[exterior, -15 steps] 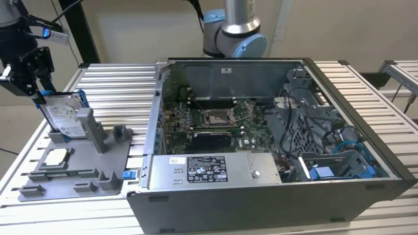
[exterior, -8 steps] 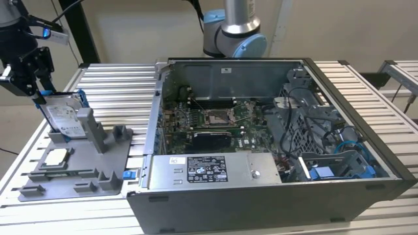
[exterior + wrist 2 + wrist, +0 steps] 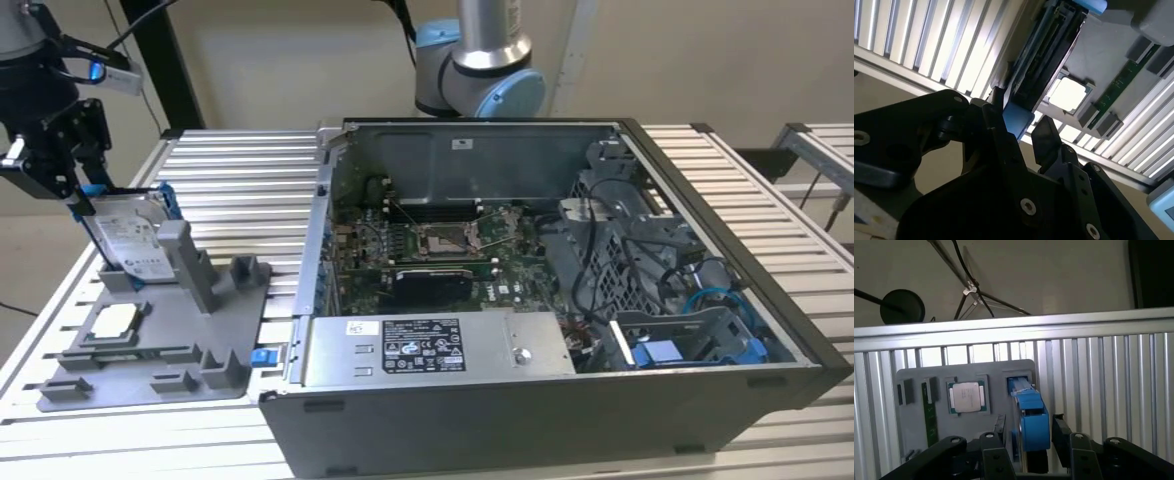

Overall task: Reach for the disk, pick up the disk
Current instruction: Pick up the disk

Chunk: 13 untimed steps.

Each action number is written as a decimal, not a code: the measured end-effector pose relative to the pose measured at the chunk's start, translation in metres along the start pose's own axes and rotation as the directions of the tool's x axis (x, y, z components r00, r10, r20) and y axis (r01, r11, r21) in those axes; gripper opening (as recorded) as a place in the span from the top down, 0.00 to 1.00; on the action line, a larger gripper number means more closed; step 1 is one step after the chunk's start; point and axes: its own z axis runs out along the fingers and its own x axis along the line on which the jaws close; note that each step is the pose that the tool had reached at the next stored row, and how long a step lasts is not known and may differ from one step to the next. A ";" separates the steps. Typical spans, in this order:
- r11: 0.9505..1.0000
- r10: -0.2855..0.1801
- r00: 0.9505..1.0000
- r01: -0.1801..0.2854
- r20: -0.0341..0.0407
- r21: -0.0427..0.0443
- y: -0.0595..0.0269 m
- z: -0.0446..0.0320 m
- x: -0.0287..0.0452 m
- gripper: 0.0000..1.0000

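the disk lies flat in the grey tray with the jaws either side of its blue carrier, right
Not quite. The disk is not lying flat: it stands on edge in the grey tray, as the exterior view shows. The rest holds: in the first wrist view the gripper has its jaws either side of the blue carrier.

Flat rectangular silver-grey hard drive (image 3: 127, 238) with a white label, framed by a bright blue plastic carrier (image 3: 1031, 422). It stands on edge, leaning slightly, slotted into the grey moulded tray (image 3: 234, 315) on the slatted surface (image 3: 227, 170), at the exterior view's left.
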 end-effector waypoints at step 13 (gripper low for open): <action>1.000 -0.008 1.000 0.008 -0.001 -0.003 -0.0010 0.0130 0.0002 0.00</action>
